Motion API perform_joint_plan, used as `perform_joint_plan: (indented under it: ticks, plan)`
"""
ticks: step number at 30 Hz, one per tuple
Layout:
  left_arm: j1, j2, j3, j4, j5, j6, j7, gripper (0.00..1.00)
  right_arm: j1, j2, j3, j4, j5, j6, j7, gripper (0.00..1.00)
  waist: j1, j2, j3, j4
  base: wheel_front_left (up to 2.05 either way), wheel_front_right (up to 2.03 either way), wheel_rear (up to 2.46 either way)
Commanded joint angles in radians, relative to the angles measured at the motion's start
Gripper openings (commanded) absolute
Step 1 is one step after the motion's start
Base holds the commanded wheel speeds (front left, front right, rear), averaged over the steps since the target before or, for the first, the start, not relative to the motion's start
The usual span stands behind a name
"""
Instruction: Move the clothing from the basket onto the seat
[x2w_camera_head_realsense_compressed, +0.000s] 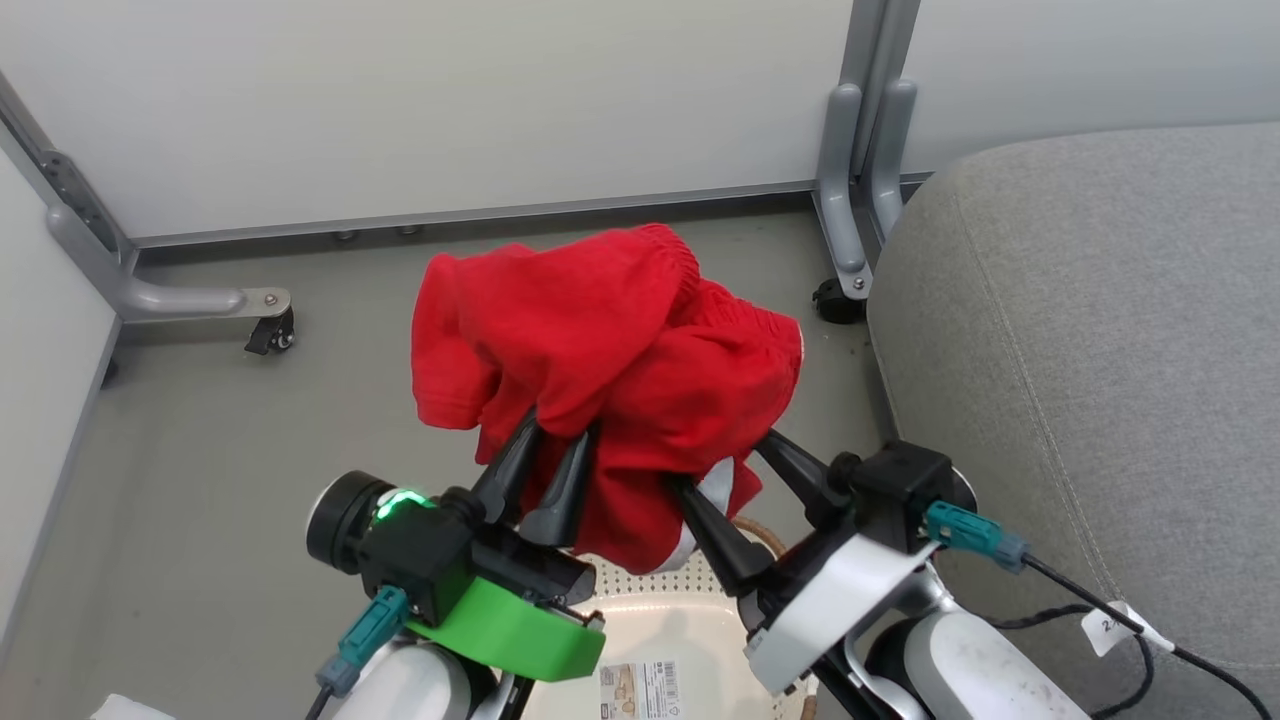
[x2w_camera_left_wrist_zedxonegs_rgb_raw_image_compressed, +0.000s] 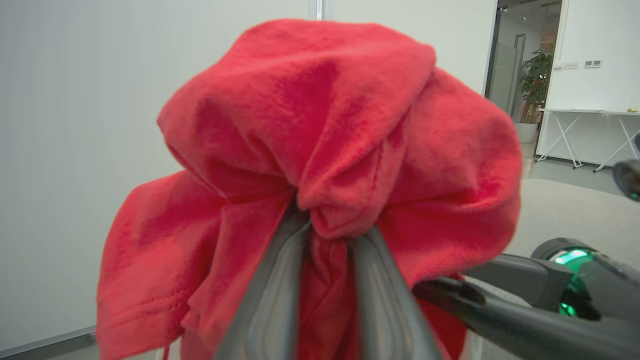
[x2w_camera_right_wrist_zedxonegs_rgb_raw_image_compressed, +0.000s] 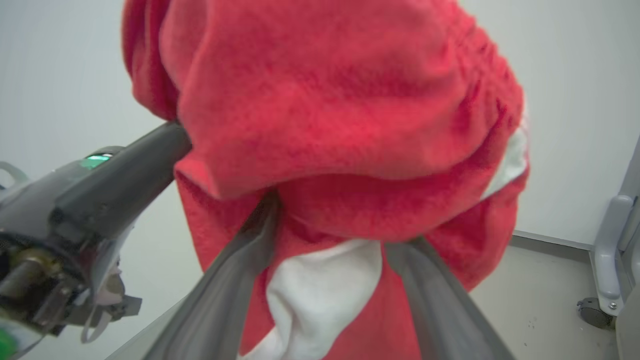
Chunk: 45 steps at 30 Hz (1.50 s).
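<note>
Nearest you, at the bottom of the head view, the basket (x2w_camera_head_realsense_compressed: 655, 625) sits beneath both wrists. A label (x2w_camera_head_realsense_compressed: 640, 690) lies inside it, and a stretch of its brown rim (x2w_camera_head_realsense_compressed: 762, 538) shows between the arms.

Just above that, your left gripper (x2w_camera_head_realsense_compressed: 560, 432) is clamped on a bunched fold of the clothing (x2w_camera_head_realsense_compressed: 600, 340). In the left wrist view its fingers (x2w_camera_left_wrist_zedxonegs_rgb_raw_image_compressed: 270, 300) squeeze red fabric between them. Your right gripper (x2w_camera_head_realsense_compressed: 722, 462) stands with its fingers wide apart. Their tips are tucked under the garment's lower edge, and a white patch (x2w_camera_right_wrist_zedxonegs_rgb_raw_image_compressed: 320, 295) hangs between them. Nothing is pinched there.

The clothing is up in the air over the far part of the basket, draped across both sets of fingertips, with its gathered elastic hem at the upper right. Whether its lowest fold touches the basket you cannot tell.

To your right lies the seat (x2w_camera_head_realsense_compressed: 1100, 350), apart from the garment, with a strip of grey floor (x2w_camera_head_realsense_compressed: 250, 480) showing between them.

Farther off, grey frame legs (x2w_camera_head_realsense_compressed: 860, 200) stand on dark castors (x2w_camera_head_realsense_compressed: 270, 335) in front of the white panels (x2w_camera_head_realsense_compressed: 450, 100).
</note>
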<state>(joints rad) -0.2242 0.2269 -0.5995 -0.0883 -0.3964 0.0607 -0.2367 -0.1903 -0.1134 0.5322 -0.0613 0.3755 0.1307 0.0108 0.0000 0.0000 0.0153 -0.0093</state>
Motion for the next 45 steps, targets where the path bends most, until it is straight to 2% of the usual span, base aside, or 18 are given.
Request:
perform_joint_plan:
  ticks: [1,11,19,20,21,22,42,43,45]
  plan:
    - [-0.019,-0.007,-0.006,0.001,0.004,-0.008,0.002,0.0,-0.028,0.005,0.013,0.025,0.014,0.0,-0.016,1.0,0.0,0.0,-0.001,0.007,0.0,0.0,0.0]
    - [-0.029,-0.02,-0.042,0.01,-0.008,-0.027,0.011,0.0,-0.175,0.033,0.099,0.194,0.038,0.0,-0.098,1.0,0.0,0.0,0.0,0.022,0.0,0.0,0.0]
    - [-0.033,-0.027,-0.062,0.013,-0.013,-0.035,0.015,0.0,-0.267,0.053,0.137,0.322,0.079,0.0,-0.205,1.0,0.0,0.0,0.001,0.03,0.0,0.0,0.0]
    - [-0.034,-0.028,-0.064,0.014,-0.014,-0.036,0.015,0.0,-0.273,0.054,0.141,0.334,0.085,0.0,-0.213,0.8,0.0,0.0,0.0,0.031,0.0,0.0,0.0]
    - [-0.035,-0.029,-0.066,0.014,-0.016,-0.038,0.015,0.0,-0.281,0.056,0.146,0.343,0.092,0.0,-0.226,0.18,0.0,0.0,0.0,0.033,0.0,0.0,0.0]
    - [-0.036,-0.029,-0.067,0.014,-0.017,-0.039,0.015,0.0,-0.288,0.057,0.152,0.352,0.098,0.0,-0.231,0.0,0.0,0.0,0.001,0.033,0.0,0.0,0.0]
    - [-0.04,-0.018,-0.075,0.017,-0.012,-0.022,0.01,0.0,-0.323,0.053,0.178,0.382,0.142,0.0,-0.279,0.0,0.0,0.0,-0.001,0.029,0.0,0.0,0.0]
    - [-0.04,-0.018,-0.075,0.016,-0.01,-0.021,0.009,0.12,-0.32,0.052,0.175,0.378,0.142,0.0,-0.279,0.0,0.0,0.0,-0.002,0.03,0.0,0.0,0.0]
    - [-0.037,-0.018,-0.077,0.016,-0.008,-0.017,0.008,0.71,-0.314,0.05,0.172,0.372,0.14,0.0,-0.279,0.0,0.0,0.0,-0.003,0.032,0.0,0.0,0.0]
